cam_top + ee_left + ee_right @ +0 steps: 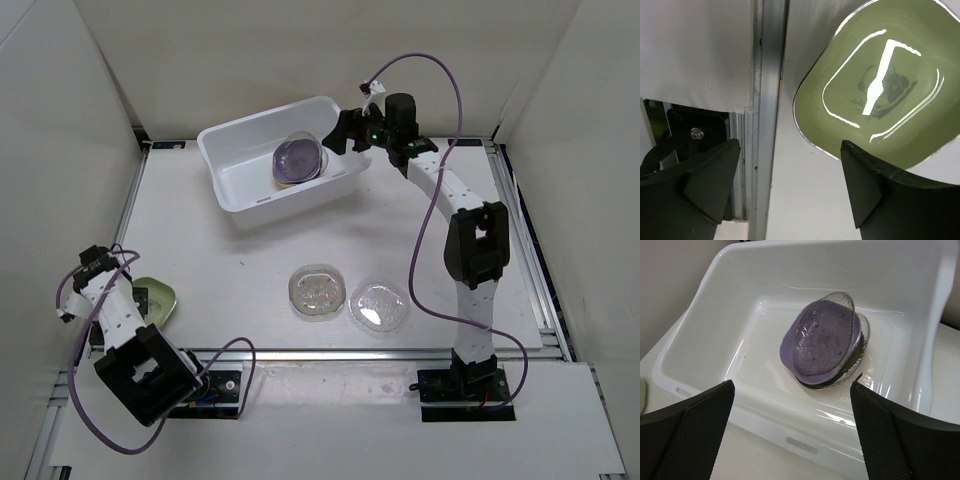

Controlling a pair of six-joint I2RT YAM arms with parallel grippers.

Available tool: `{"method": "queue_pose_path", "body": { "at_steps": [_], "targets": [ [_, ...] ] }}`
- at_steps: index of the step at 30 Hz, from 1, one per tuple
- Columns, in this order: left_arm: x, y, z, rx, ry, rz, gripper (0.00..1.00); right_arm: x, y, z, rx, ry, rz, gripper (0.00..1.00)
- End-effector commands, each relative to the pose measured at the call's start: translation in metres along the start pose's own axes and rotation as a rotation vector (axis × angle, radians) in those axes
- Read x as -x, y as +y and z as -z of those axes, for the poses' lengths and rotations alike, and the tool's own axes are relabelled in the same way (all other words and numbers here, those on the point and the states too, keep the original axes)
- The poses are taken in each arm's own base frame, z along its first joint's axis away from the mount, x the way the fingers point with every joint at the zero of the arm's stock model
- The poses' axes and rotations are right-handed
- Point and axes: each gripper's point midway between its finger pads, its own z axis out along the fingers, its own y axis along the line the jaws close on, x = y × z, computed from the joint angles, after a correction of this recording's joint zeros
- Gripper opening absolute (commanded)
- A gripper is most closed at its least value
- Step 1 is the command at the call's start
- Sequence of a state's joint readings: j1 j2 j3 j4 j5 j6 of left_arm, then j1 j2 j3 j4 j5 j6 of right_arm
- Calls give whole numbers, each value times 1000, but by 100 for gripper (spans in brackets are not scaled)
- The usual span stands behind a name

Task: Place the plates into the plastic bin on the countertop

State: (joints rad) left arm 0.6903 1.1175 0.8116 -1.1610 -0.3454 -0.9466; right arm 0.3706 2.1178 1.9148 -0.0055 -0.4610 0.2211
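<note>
Lower left: left tool [790,150] spread wide, empty, over green plate [155,298] on bench [250,250]. Centre: clear plate [317,290] beside second clear plate [378,305]. Upper centre: plastic bin [232,196] holding tilted purple plate [298,158]. Right tool [792,390] wide, empty, at the bin's right rim.

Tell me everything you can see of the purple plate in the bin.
The purple plate is a rounded, translucent, plastic-looking dish with a dimpled face. It lies tilted near the middle of the white plastic bin, leaning on a darker plate underneath, whose edge shows at its lower right. A clear plate also touches it; the right tool hangs open above, apart.
</note>
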Motion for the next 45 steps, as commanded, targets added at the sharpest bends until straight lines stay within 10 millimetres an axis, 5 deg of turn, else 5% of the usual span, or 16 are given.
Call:
{"method": "queue_pose_path", "body": {
  "at_steps": [1, 10, 14, 19, 22, 23, 24, 25, 29, 32, 33, 35, 36, 42, 44, 45],
  "targets": [
    [6, 0, -15, 66, -32, 79, 94, 30, 6, 27, -12, -44, 64, 99],
    [-7, -5, -49, 106, 0, 65, 96, 38, -1, 33, -53, -52, 108, 99],
    [-4, -9, -58, 89, -30, 69, 74, 38, -2, 31, -45, -51, 108, 99],
    [-9, -11, -67, 92, -19, 71, 65, 47, -1, 32, -41, -65, 116, 99],
    [-7, -13, -69, 91, -27, 90, 43, 50, 1, 34, -34, -67, 123, 99],
    [-4, -15, -66, 83, -36, 91, 32, 54, 5, 38, -32, -74, 128, 99],
    [-2, -17, -64, 73, -41, 99, 10, 48, 5, 38, -31, -61, 121, 99],
    [0, -20, -61, 55, -48, 99, 10, 49, 5, 40, -32, -62, 130, 99],
    [19, -48, -28, -95, -137, 58, 10, 54, 9, 57, -57, -76, 143, 99],
    [35, -100, 20, -344, -211, -49, 10, 52, 10, 71, -65, -77, 130, 99],
    [40, -131, 53, -490, -237, -79, 10, 53, 7, 78, -73, -90, 125, 99],
    [42, -163, 89, -630, -275, -150, 10, 54, 3, 86, -88, -103, 104, 99],
    [51, -183, 126, -722, -328, -181, 10, 48, -4, 89, -103, -97, 86, 99],
    [13, -275, 255, -1066, -462, -451, 10, 33, -21, 111, -176, -82, 51, 99],
    [-25, -309, 294, -1213, -441, -559, 10, 21, -28, 119, -218, -67, 35, 99],
    [-48, -327, 289, -1236, -412, -643, 10, 29, -29, 125, -234, -100, 47, 99]
  ]
}}
